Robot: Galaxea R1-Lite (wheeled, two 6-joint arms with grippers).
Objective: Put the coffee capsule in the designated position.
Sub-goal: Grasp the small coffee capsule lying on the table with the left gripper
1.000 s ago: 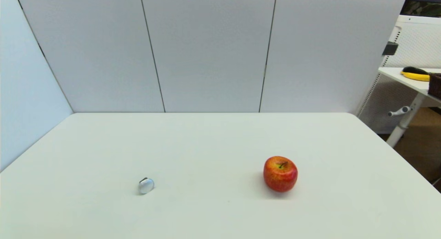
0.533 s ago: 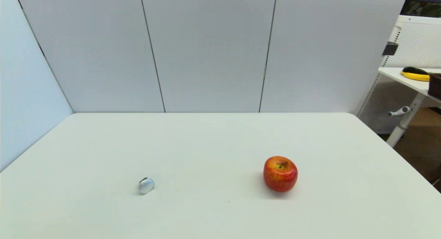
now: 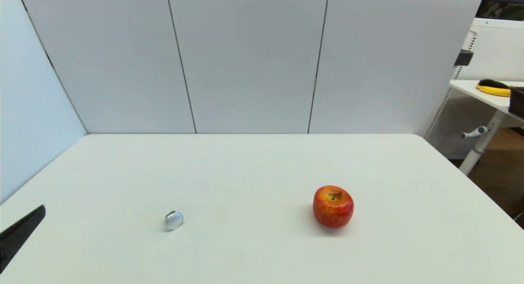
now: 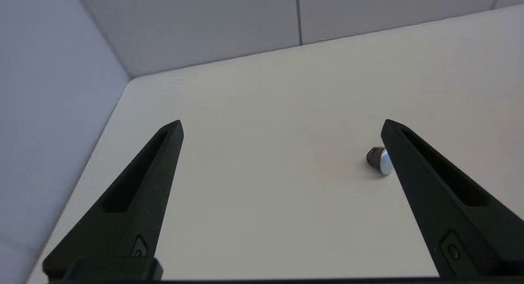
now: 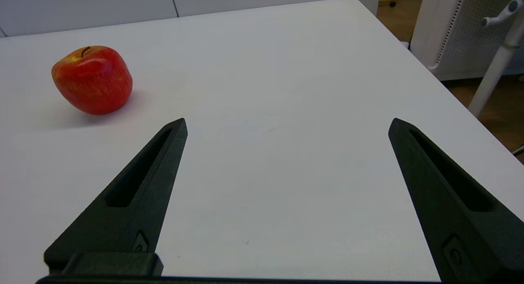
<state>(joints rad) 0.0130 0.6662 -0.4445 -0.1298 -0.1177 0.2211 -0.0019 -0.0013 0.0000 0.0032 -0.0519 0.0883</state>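
Observation:
The coffee capsule [image 3: 173,220] is a tiny shiny silver dome with a dark end, lying on the white table [image 3: 262,165] left of centre. In the left wrist view the coffee capsule [image 4: 378,161] sits just beside one black finger, a little ahead of the tips. My left gripper [image 4: 281,126] is open with nothing between its fingers; one finger [image 3: 20,233] shows at the head view's left edge, well left of the capsule. My right gripper [image 5: 287,124] is open and empty over the table's right front, outside the head view.
A red-yellow apple [image 3: 333,206] stands right of centre, also in the right wrist view as the apple [image 5: 92,79]. White panels wall the table's back and left. The table's right edge [image 5: 450,100] drops to the floor, with another desk [image 3: 487,93] beyond.
A black finger of my left gripper has come into the head view at the lower left edge. The capsule and the apple have not moved.

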